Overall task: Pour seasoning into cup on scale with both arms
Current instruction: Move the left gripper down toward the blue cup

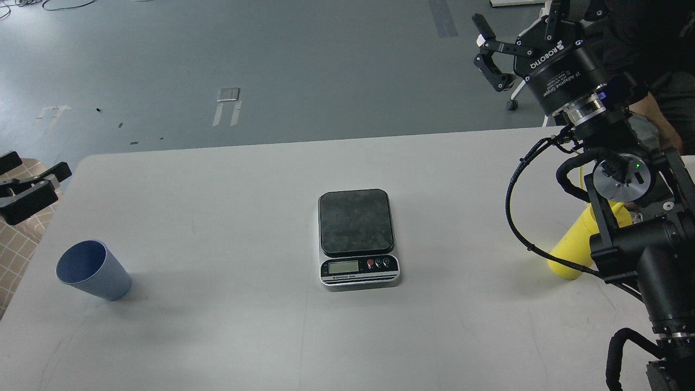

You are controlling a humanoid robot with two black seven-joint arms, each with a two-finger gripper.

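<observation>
The light-blue ribbed cup (93, 270) stands at the table's front left, empty. The scale (357, 236) sits in the middle of the table with nothing on its dark platform. The yellow seasoning bottle (570, 251) stands at the right, its top hidden behind my right arm. My right gripper (487, 50) is open and empty, held high past the table's far right edge. My left gripper (33, 183) enters at the left edge, above and behind the cup and apart from it. Its fingers look spread and empty.
The white table (228, 206) has a rounded far-left corner. A beige checked cloth (16, 244) lies off its left edge. A person (659, 103) stands behind my right arm at the far right. Grey floor lies beyond the table.
</observation>
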